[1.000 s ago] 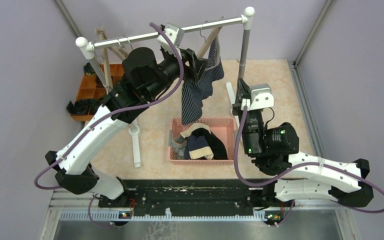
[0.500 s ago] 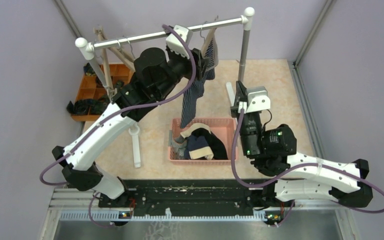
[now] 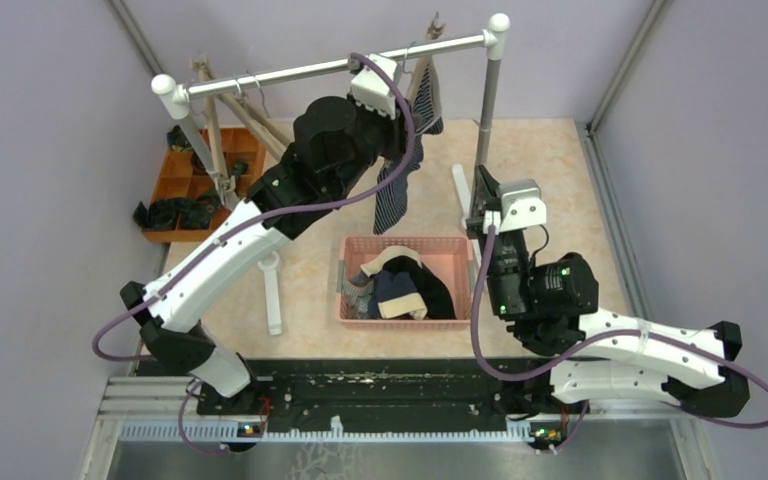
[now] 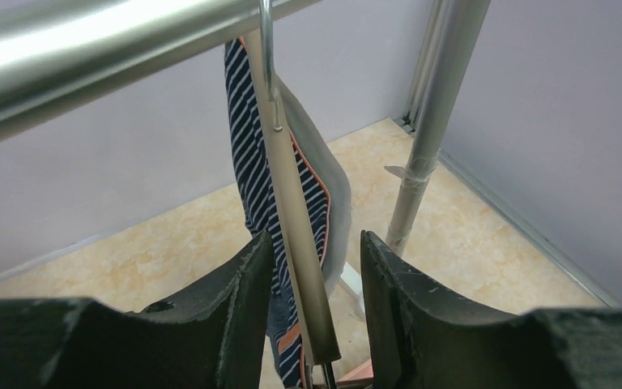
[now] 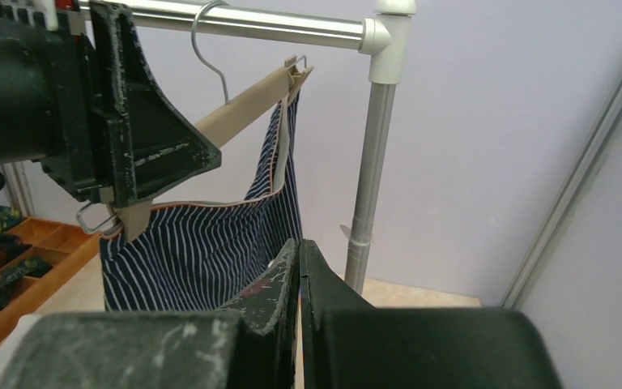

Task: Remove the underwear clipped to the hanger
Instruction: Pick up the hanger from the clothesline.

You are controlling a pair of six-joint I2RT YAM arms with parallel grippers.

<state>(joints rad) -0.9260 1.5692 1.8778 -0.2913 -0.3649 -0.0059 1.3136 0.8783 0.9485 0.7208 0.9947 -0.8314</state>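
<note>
Your left gripper (image 4: 314, 267) is partly open, with one finger on each side of the tan hanger (image 4: 296, 235). The underwear (image 4: 247, 146) is dark blue with thin white stripes and an orange edge. It hangs from that hanger, just past the fingers. Your right gripper (image 5: 298, 259) is pressed together, holding nothing. The striped cloth hangs in front of it.

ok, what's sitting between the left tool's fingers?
Left wrist view: the tan hanger sits in the gap of the open left tool, with the striped underwear hanging beside it.
</note>
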